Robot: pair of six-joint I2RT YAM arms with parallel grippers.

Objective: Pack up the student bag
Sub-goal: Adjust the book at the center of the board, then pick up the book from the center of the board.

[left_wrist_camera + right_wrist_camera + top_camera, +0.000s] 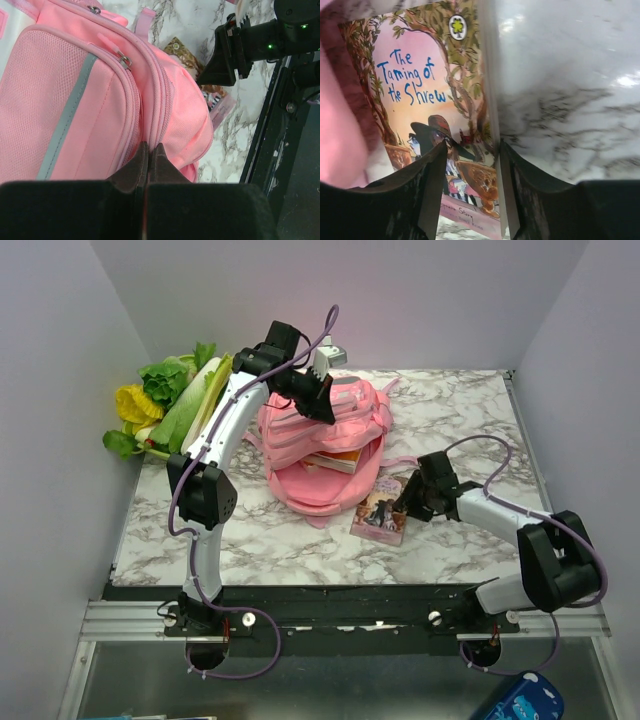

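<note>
A: Left gripper [150, 148]?
B: Jaws pinched together on a fold of the student bag [325, 445], which lies mid marble table [460, 430], mouth gaping
A: Right gripper [470, 150]?
B: Jaws apart, straddling the book [430, 90] edge, just beside the bag

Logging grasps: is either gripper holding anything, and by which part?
Left gripper apparently pinches the bag at its zipper seam; right gripper is open astride one edge of the book.

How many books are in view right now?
2. The Taming of the Shrew lies on the table just outside the opening of the student bag; an orange-covered book sits inside the open bag. Others may be hidden beneath it or deeper inside.
</note>
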